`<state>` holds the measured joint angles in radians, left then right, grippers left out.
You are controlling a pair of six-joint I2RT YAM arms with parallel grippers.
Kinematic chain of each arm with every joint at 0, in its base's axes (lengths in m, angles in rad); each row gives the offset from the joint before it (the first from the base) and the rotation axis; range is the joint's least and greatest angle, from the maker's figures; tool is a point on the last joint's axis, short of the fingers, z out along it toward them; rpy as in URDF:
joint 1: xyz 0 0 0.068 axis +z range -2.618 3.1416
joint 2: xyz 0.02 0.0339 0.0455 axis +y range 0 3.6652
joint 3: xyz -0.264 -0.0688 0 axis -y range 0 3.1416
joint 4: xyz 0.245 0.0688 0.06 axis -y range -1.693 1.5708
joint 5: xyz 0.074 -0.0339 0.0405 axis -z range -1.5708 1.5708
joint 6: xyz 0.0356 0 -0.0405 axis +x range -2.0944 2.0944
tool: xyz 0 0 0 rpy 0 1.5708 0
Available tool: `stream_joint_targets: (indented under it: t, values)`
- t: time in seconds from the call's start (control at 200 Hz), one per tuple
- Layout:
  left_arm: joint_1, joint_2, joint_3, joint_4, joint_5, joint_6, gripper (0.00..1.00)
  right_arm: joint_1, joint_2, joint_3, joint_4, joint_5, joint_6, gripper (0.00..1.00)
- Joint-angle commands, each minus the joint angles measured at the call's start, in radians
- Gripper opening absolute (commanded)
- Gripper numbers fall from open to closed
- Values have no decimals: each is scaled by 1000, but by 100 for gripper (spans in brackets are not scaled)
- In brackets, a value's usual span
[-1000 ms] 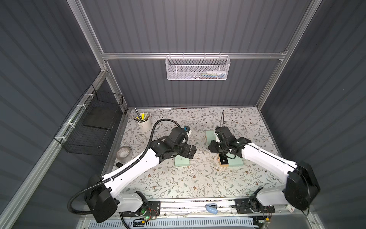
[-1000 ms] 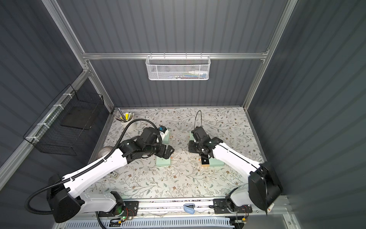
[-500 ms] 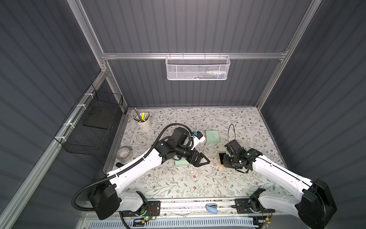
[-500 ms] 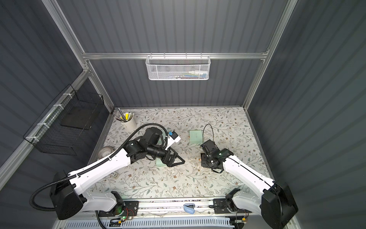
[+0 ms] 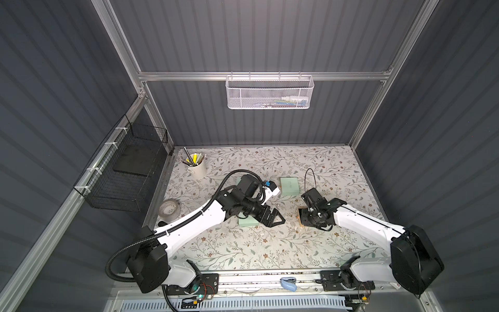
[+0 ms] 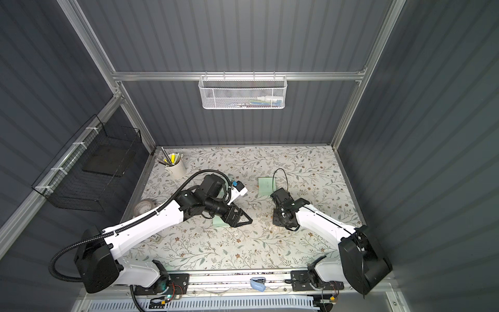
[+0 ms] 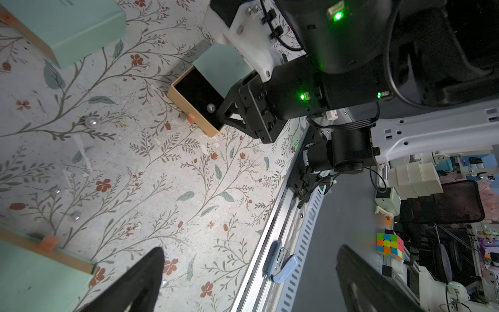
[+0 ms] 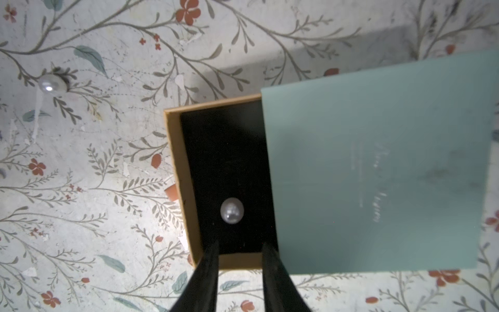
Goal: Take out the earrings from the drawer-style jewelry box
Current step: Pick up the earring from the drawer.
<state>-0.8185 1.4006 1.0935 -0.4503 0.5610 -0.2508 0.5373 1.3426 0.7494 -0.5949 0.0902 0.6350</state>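
The jewelry box (image 8: 378,167) is a mint sleeve with its tan drawer (image 8: 186,173) pulled out, black-lined. One pearl-like earring (image 8: 231,210) lies in the drawer, and the left wrist view shows it too (image 7: 211,108). Another earring (image 8: 51,83) lies on the floral table beside the box, with two smaller ones (image 7: 76,216) nearer my left gripper. My right gripper (image 8: 240,247) hangs over the drawer's end, narrowly open, nothing between its fingers, the pearl just ahead of the tips. In both top views it covers the box (image 5: 300,218). My left gripper (image 7: 249,256) is wide open and empty, left of the drawer (image 5: 278,218).
Three more mint boxes stand near: one behind (image 5: 289,185), two under or behind the left arm (image 5: 248,222). A pen cup (image 5: 197,168) and tape roll (image 5: 169,209) sit at the left. A blue stapler (image 5: 289,283) lies on the front rail. A white mesh basket (image 5: 270,93) hangs on the back wall.
The right arm has come forward from the back box and now hangs over the open drawer, its jaws a little narrower. The left gripper swung rightward, past the mint box under it.
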Motion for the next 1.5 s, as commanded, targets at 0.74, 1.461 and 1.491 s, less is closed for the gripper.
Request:
stream_joint_targets:
  t: [0.74, 1.461, 1.491]
  values:
    - [0, -27, 5, -27, -181, -2, 100, -25, 106, 28, 66, -6, -40, 29]
    - [-1, -25, 6, -29, -181, -3, 100, -24, 95, -2, 90, -1, -29, 20]
    - [0, -25, 6, -30, -182, -2, 100, -25, 88, -2, 86, -2, -28, 19]
